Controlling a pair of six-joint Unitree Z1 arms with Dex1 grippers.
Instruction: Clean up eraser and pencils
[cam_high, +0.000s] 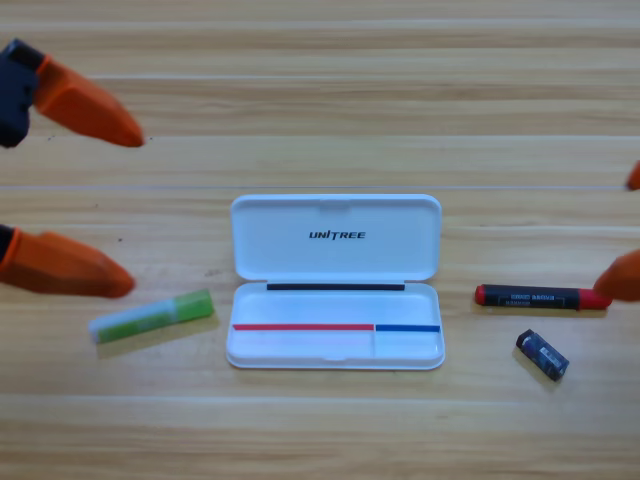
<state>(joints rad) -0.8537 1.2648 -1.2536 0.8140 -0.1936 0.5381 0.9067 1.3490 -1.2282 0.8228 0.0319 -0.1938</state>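
Here the left gripper (95, 205), jaws released, moves at the frame's left. The green pencil (152, 317) looks light, stiff, slippery; grab its middle.

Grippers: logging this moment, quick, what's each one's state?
Left gripper: open, holding nothing, at the left edge.
Right gripper: open, holding nothing, at the right edge by the black red-ended pencil.

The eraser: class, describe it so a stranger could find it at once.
Start at the open white case in the middle of the table. Look right, past the black-and-red pencil. Just below that lies the eraser: a short dark block with a pale label, far shorter than either pencil.
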